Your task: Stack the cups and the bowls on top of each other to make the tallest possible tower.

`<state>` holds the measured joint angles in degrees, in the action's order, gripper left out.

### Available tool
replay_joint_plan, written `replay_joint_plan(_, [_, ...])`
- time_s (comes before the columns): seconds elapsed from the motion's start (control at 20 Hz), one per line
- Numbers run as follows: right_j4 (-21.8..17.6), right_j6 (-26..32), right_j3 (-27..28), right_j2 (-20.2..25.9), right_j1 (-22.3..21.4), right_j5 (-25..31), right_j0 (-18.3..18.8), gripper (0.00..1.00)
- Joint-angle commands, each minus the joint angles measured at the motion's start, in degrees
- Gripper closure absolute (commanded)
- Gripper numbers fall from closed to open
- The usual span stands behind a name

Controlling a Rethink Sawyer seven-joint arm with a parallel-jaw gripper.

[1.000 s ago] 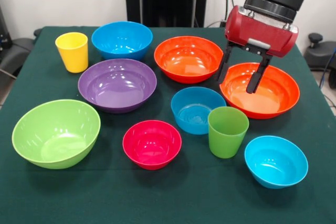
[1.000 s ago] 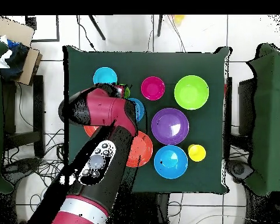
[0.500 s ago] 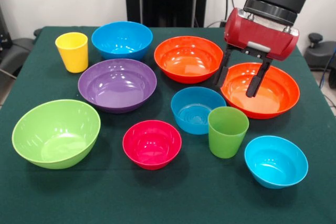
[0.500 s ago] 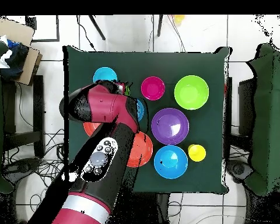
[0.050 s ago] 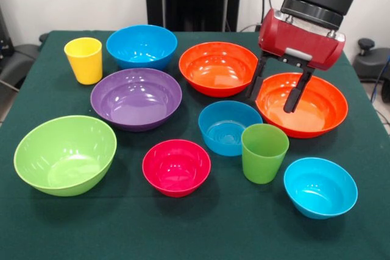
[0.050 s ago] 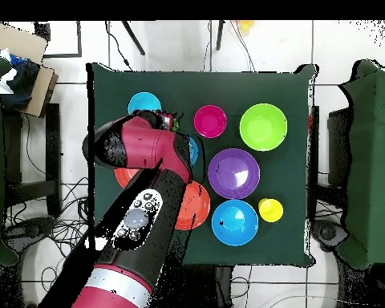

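Nothing stacked yet — ten pieces scattered singly over the green table (image 5: pixel 36 223).

Pincer (image 5: pixel 276 92) spread wide, empty, hanging high above the green cup, in front of the right-hand orange bowl (image 5: pixel 308 108), at about three o'clock on the table in the front view. Both fingers on the near side of the bowl; no contact.

Second orange bowl (image 5: pixel 218 67) just at ten o'clock of it. Purple bowl (image 5: pixel 136 97) near centre-left, big blue bowl (image 5: pixel 141 45) and yellow cup (image 5: pixel 84 59) toward eleven, lime bowl (image 5: pixel 65 154) at eight. Smaller blue bowl (image 5: pixel 230 126), pink bowl (image 5: pixel 176 167), green cup (image 5: pixel 264 153) and cyan bowl (image 5: pixel 320 187) between six and four.

Glossy plastic throughout: probably light, stiff, slick. Likely best hold on a bowl — a pinch across the thin rim wall, one finger inside, one outside; a wide bowl held that way may tilt or swing. Cups narrow enough to pinch across the body, though the taper may let them slip downward.

Overhead, arm (image 6: pixel 143 200) hiding most of the orange bowls.
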<state>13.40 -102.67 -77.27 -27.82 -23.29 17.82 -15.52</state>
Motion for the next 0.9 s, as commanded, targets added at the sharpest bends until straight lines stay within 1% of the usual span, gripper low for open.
replay_joint_plan(0.05, [1.3, -10.4, 3.1, 3.1, 2.3, 7.4, 0.1, 0.00])
replay_joint_plan(0.5, [1.8, -10.5, 3.3, 2.3, 2.8, 7.4, -0.4, 0.00])
replay_joint_plan(0.9, [0.4, -8.2, -0.7, 4.8, 1.1, 3.2, 1.7, 0.00])
